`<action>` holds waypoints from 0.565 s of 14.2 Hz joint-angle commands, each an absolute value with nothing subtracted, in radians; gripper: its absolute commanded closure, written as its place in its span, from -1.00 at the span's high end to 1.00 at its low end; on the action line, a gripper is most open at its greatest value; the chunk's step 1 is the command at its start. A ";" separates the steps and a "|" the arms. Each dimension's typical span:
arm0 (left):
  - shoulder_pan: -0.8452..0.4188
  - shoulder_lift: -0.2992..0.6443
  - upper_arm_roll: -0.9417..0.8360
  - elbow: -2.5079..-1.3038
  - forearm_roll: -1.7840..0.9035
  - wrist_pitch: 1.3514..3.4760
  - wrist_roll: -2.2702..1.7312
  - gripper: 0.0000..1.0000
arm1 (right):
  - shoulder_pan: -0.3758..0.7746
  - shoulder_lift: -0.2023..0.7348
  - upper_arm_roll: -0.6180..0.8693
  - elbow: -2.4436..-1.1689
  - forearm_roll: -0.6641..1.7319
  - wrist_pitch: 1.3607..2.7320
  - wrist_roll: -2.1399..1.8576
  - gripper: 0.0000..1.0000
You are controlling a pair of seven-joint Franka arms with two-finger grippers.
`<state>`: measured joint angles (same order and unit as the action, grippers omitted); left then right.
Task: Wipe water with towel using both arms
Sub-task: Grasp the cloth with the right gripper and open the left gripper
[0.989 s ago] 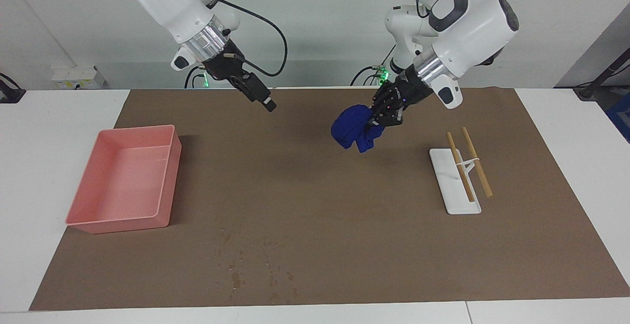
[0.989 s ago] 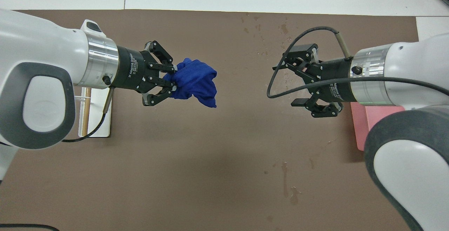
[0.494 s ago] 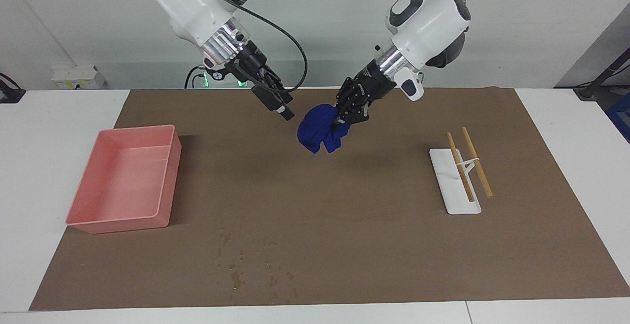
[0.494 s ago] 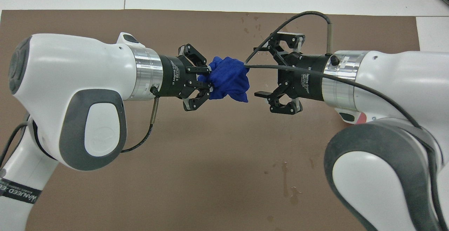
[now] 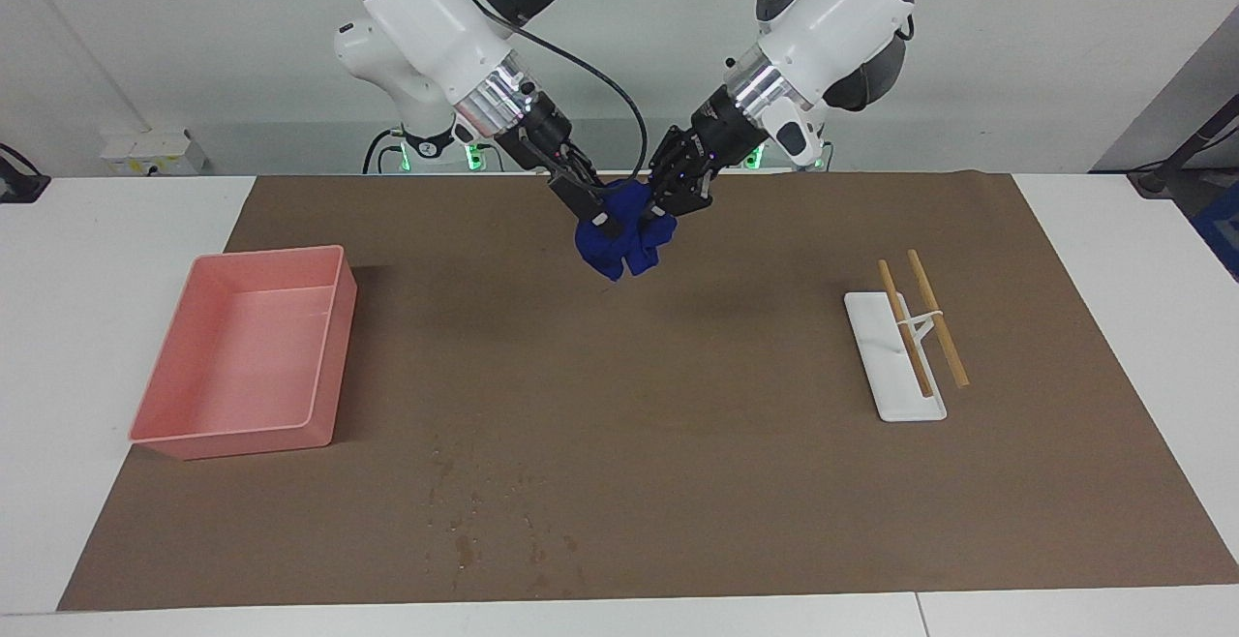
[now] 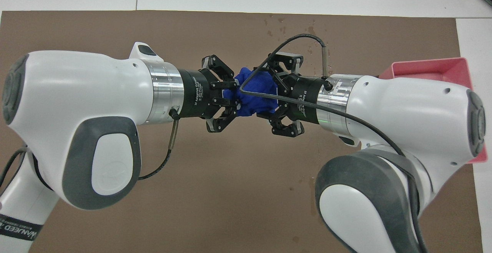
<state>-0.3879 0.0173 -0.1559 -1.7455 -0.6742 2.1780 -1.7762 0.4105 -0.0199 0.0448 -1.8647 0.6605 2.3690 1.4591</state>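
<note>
Both white jointed arms are raised over the middle of the brown paper mat (image 5: pixel 678 443), meeting above the end of it nearest the robots.

Left gripper (image 5: pixel 668 206): black fingers pinched tight on the small deep royal-blue soft cloth towel (image 5: pixel 619 240), a wrinkled bundle hanging in the air, clear of the mat. In the overhead view the left gripper (image 6: pixel 230 99) has its outer links splayed and its fingertips buried in the towel (image 6: pixel 255 99).

Right gripper (image 5: pixel 600 216): up against the same bundle from the other end, jaws spread wide, one finger laid across the blue cloth. In the overhead view the right gripper (image 6: pixel 275 97) straddles the towel, not clamped on it. Its black cable (image 6: pixel 300 37) loops across the cloth.

Pink rectangular plastic tray (image 5: pixel 247 356): on the mat toward the right arm's end of the table, well apart from the towel.

White flat rectangular stand (image 5: pixel 891 356) with two thin wooden sticks (image 5: pixel 920 322) leaning on it: toward the left arm's end.

Dark wet spots of water (image 5: pixel 474 521): on the mat along its edge farthest from the robots, roughly mid-table, well apart from the towel. A few more spots (image 6: pixel 313 197) show on the mat nearer the robots in the overhead view.
</note>
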 commanded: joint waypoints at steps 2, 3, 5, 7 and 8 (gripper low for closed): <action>-0.417 -0.054 -0.141 -1.819 -0.695 2.186 -1.772 -1.00 | 0.416 -0.025 0.046 -1.881 0.687 2.410 1.459 1.00; -0.417 -0.061 -0.141 -1.819 -0.696 2.187 -1.773 -1.00 | 0.416 -0.023 0.046 -1.881 0.687 2.410 1.450 0.67; -0.419 -0.066 -0.141 -1.816 -0.699 2.195 -1.778 -1.00 | 0.416 -0.020 0.046 -1.881 0.687 2.413 1.436 -0.28; -0.417 -0.066 -0.141 -1.816 -0.699 2.198 -1.778 -1.00 | 0.416 -0.020 0.046 -1.881 0.687 2.413 1.425 -0.94; -0.417 -0.066 -0.141 -1.816 -0.699 2.198 -1.778 -1.00 | 0.414 -0.020 0.046 -1.881 0.686 2.413 1.425 -1.00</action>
<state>-0.3990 -0.0304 -0.1502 -1.7813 -0.6741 2.1833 -1.7759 0.4127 -0.0198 0.0448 -1.8692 0.6605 2.3775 1.4559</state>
